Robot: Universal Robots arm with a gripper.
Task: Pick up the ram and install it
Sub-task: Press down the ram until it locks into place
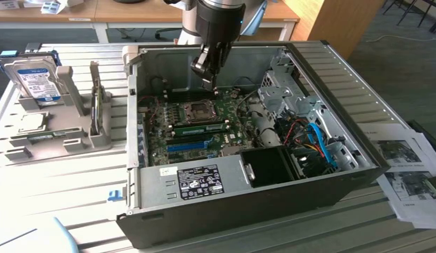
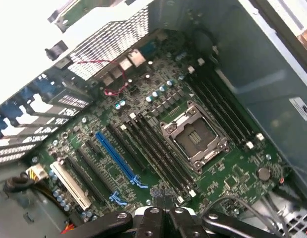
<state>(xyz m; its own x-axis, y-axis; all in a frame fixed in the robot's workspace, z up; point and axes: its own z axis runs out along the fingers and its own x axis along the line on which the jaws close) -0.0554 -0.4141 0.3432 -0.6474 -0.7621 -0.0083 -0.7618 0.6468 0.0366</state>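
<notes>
The gripper (image 1: 208, 74) hangs inside the open case (image 1: 358, 158), above the motherboard (image 1: 236, 138), at about 12 o'clock from the socket (image 1: 200, 110). Its fingers are closed. In the exterior view the ram (image 1: 198, 128) stands upright in a slot just at 6 o'clock from the socket, with a blue slot (image 1: 186, 146) beyond it. On the tabletop (image 1: 63, 179), at 9 o'clock from the case, a grey holder (image 1: 56, 138) carries a hard drive (image 1: 35, 79).
</notes>
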